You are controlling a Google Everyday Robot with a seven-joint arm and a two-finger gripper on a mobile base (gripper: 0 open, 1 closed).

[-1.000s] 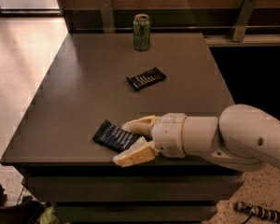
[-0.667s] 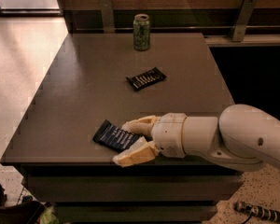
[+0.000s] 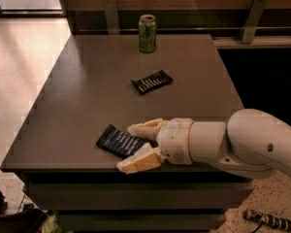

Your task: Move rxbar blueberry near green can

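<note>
The rxbar blueberry point(image 3: 117, 141), a flat dark navy bar with faint pale text, lies on the brown table point(image 3: 87, 81) near its front edge. My gripper point(image 3: 127, 148) reaches in from the right with its cream fingers point(image 3: 144, 128) spread, one behind the bar's right end and one in front of it. The fingers are open around that end, and the bar rests flat on the table. The green can point(image 3: 147, 33) stands upright at the table's far edge, well away from the bar.
A smaller black wrapped bar with white lettering point(image 3: 152, 81) lies mid-table between the navy bar and the can. A wooden wall with metal brackets point(image 3: 252, 18) runs behind the table. The table's front edge point(image 3: 111, 169) is just below my gripper.
</note>
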